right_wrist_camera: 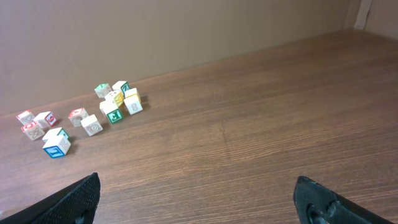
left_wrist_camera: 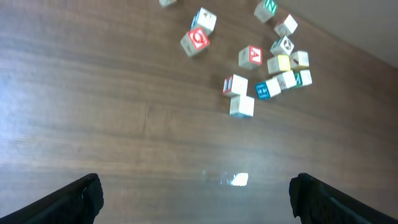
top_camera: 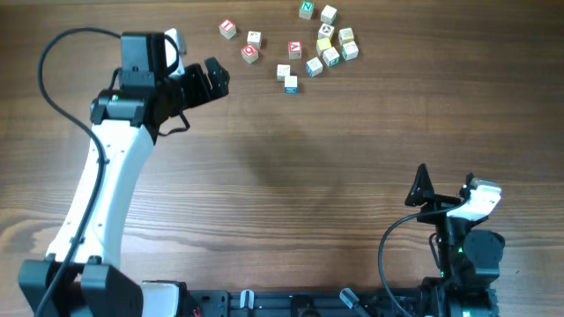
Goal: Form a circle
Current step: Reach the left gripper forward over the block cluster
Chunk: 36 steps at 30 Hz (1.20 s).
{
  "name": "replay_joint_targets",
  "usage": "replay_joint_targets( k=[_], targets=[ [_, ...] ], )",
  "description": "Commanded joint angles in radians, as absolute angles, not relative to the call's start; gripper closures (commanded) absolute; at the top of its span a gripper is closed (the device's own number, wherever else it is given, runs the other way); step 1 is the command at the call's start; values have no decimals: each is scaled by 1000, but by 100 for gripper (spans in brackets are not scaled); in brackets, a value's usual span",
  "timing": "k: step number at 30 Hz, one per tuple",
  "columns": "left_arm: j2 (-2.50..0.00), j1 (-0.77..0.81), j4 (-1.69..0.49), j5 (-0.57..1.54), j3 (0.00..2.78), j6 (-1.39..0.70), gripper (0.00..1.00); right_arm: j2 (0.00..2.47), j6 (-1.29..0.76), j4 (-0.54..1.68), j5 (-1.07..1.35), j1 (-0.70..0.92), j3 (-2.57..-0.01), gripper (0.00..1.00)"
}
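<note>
Small letter cubes (top_camera: 295, 48) scattered in a loose bunch at the far edge of the wooden surface (top_camera: 291, 176), not yet a ring, left pincer (left_wrist_camera: 196, 196) released wide, near them, right pincer (right_wrist_camera: 199, 202) released wide, well apart, both empty

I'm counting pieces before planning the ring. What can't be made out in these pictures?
letter cubes: overhead view, most faces are too small to read, and the tight cluster's count is uncertain because the cubes crowd together.
cube at the top edge: left wrist view, cut off by the frame.
left pincer and right pincer: wrist views, the bottom edge hides all but the fingertips.
</note>
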State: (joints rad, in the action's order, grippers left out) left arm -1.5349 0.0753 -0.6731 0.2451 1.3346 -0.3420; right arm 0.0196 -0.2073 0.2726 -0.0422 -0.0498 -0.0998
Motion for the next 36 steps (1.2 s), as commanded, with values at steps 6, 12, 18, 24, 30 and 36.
replay_joint_targets(
  k=[6, 12, 18, 24, 30, 36],
  targets=[
    [-1654, 80, -669, 208, 1454, -294, 1, 14, -212, 270, -52, -54, -104, 0],
    [-1699, 90, -632, 208, 1454, -295, 0, 14, -212, 270, -52, -54, -104, 0],
    [-1698, 89, -617, 208, 1454, -295, 0, 14, -212, 270, -52, -54, -104, 0],
    [-1698, 90, -617, 208, 1454, -295, 0, 14, -212, 270, -52, -54, -104, 0],
    [-1698, 90, -616, 208, 1454, -290, 0, 14, -212, 270, -52, -54, -104, 0],
    [-1698, 90, -617, 208, 1493, -291, 0, 14, -212, 270, -52, -54, -104, 0]
  ],
)
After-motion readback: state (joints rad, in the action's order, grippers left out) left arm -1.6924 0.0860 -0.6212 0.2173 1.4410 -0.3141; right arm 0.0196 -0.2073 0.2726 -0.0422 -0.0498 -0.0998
